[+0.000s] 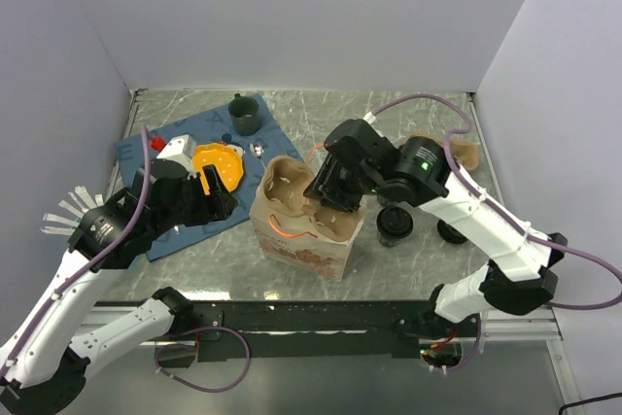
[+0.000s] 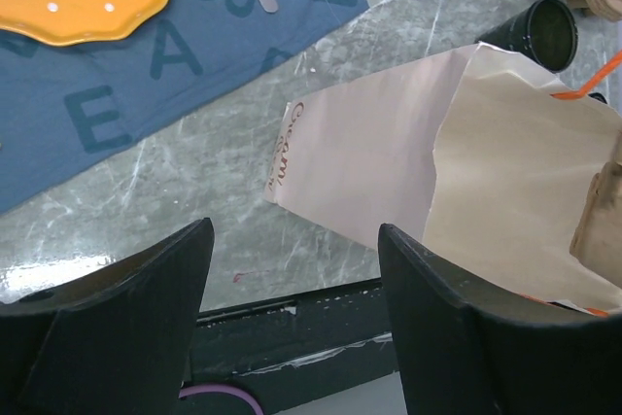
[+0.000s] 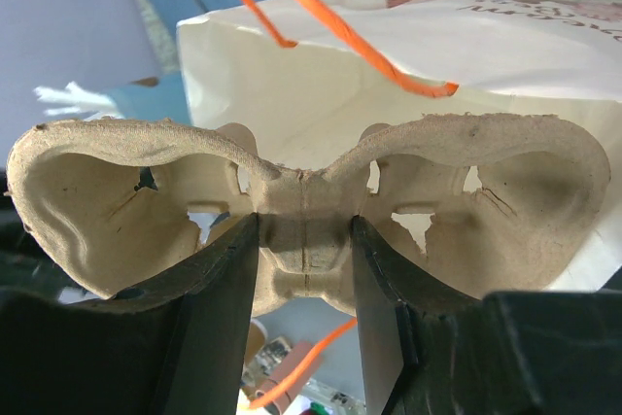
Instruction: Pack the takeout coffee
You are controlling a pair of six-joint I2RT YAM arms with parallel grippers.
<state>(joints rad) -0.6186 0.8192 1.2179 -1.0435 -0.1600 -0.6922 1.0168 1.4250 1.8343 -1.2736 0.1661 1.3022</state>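
A brown moulded-pulp two-cup tray [image 3: 486, 201] hangs at the mouth of a white paper bag [image 1: 306, 240]. My right gripper [image 3: 306, 240] is shut on the tray's middle ridge, one finger on each side. In the top view the tray [image 1: 287, 180] sits in the bag's opening under the right gripper [image 1: 330, 196]. Two dark takeout coffee cups, only one with a black lid on, stand on the table right of the bag, the farther one partly behind the right arm. My left gripper [image 2: 292, 279] is open with nothing in it, left of the bag [image 2: 389, 162].
Orange handles [image 3: 340, 36] loop over the bag's mouth. On a blue placemat [image 1: 185, 157] at the back left are an orange plate [image 1: 219, 162], a spoon [image 1: 259, 151] and a dark green mug [image 1: 244, 114]. Spare pulp trays [image 1: 466, 151] lie at the back right.
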